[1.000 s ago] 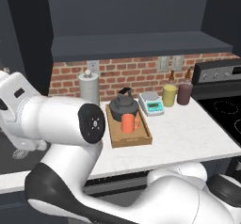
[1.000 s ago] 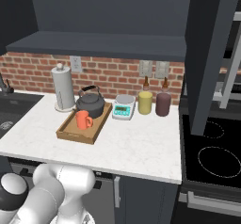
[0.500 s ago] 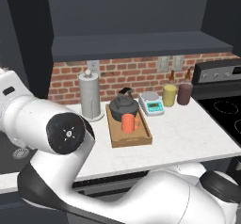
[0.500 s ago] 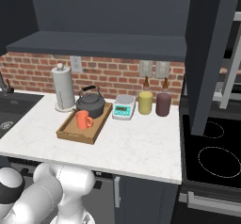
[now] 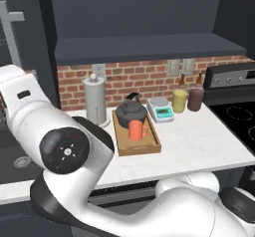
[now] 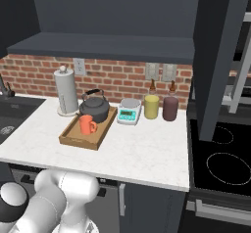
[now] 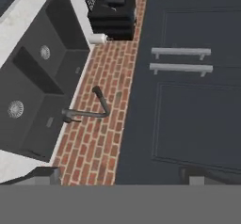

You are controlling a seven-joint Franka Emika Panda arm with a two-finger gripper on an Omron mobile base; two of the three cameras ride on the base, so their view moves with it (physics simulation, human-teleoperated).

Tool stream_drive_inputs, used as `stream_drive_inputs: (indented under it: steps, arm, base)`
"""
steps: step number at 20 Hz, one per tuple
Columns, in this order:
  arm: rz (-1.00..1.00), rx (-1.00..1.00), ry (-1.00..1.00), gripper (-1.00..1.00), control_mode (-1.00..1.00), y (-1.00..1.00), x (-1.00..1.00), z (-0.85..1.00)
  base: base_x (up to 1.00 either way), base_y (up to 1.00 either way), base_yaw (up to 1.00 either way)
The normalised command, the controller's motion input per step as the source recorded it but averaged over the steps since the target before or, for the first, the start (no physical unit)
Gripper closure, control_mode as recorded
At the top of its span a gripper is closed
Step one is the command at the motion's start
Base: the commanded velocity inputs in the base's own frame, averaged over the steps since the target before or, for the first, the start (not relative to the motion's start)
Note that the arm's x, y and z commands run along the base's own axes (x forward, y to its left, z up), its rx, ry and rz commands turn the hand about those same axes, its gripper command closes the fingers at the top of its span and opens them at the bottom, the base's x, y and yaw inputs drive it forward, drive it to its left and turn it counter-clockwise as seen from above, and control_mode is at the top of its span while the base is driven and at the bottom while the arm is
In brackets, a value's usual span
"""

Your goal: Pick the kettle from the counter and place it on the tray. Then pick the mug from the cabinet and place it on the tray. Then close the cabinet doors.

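The kettle point(image 5: 131, 112) and the mug point(image 5: 135, 130) both stand on the tray point(image 5: 144, 146): the kettle at the back end near the brick wall point(image 5: 149, 79), the mug just in front of it, the front end of the tray bare. The tray lies lengthwise on the counter point(image 5: 199, 141), its front end short of the counter's front edge. A paper-towel roll point(image 5: 94, 100) stands just left of it, close to the kettle. A scale point(image 5: 161, 108) sits just right of the tray's back corner, then a yellow bottle point(image 5: 179, 100) and a maroon bottle point(image 5: 195, 99) beside each other against the wall. Right of the tray the counter lies bare up to its edge at the stove point(image 6: 225, 153).

In the right base view a cabinet door point(image 6: 223, 56) stands swung out above the stove, edge toward the camera.

The gripper point(image 7: 120, 173) is spread wide, a fingertip point(image 7: 44, 175) at each lower corner of the hand view, nothing between them. It faces closed dark doors point(image 7: 188, 115) with bar handles point(image 7: 181, 68), a brick strip, a faucet point(image 7: 89, 108) and a double sink point(image 7: 33, 91), well apart from all of them.
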Motion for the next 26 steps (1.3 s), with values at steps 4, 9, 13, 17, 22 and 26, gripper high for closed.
stream_drive_inputs:
  steps: [4, 9, 13, 17, 22, 26]
  arm:
    - [-0.23, 0.00, 0.10, -1.00, -1.00, -0.74, 0.27, 0.00]
    - [-0.26, 0.00, 0.09, -1.00, -1.00, -0.78, 0.32, 0.00]
    - [-0.27, 0.00, 0.08, -1.00, -1.00, -0.79, 0.37, 0.00]
    - [-0.27, 0.00, 0.09, -1.00, -1.00, -0.77, 0.40, 0.00]
    - [-0.28, 0.00, 0.07, -1.00, -1.00, -0.76, 0.42, 0.00]
    - [-0.26, 0.00, 0.06, -1.00, -1.00, -0.73, 0.48, 0.00]
  base:
    - [0.00, 0.00, 0.00]
    - [0.00, 0.00, 0.00]
    - [0.00, 0.00, 0.00]
    - [0.00, 0.00, 0.00]
    - [0.00, 0.00, 0.00]
    - [0.00, 0.00, 0.00]
